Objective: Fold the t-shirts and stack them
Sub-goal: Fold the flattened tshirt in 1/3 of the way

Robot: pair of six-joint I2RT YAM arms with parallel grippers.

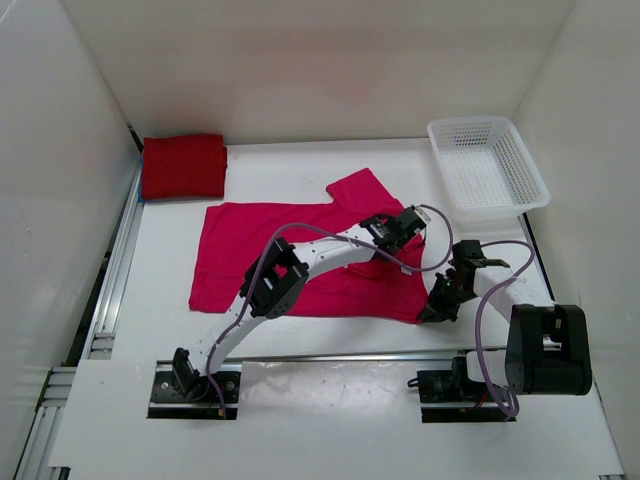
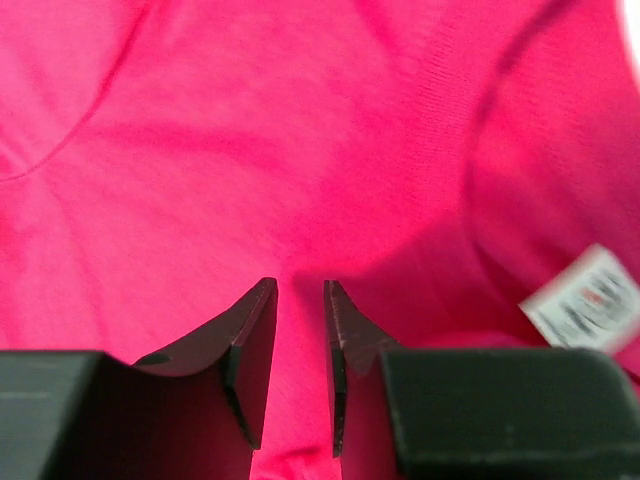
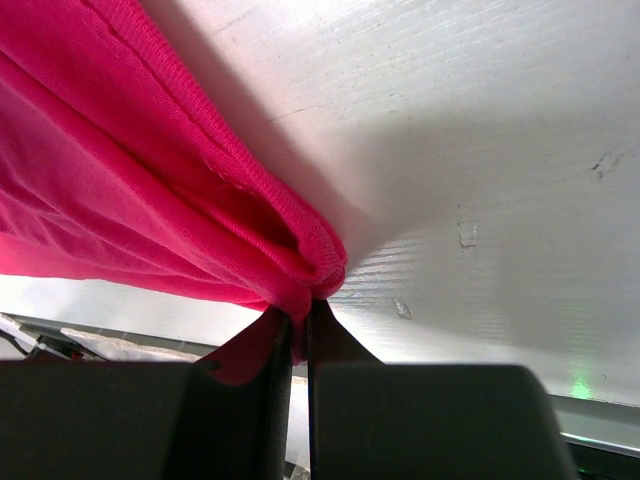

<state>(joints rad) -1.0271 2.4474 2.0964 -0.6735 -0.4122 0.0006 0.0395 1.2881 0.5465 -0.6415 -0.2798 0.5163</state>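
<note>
The pink-magenta t-shirt (image 1: 270, 250) lies spread out in the middle of the table. My left gripper (image 1: 408, 222) is down on its far right part, with its jaws slightly open and no cloth gathered between them (image 2: 300, 285). A white label (image 2: 585, 298) shows to the gripper's right. My right gripper (image 1: 432, 312) is shut on the shirt's near right hem corner (image 3: 298, 308) and holds it just off the white table. The dark red t-shirt (image 1: 183, 166) lies folded at the far left. The blue shirt is out of view.
A white mesh basket (image 1: 480, 122) stands at the far right, with nothing in it. White walls close in the table on three sides. A metal rail (image 1: 110, 280) runs along the left edge.
</note>
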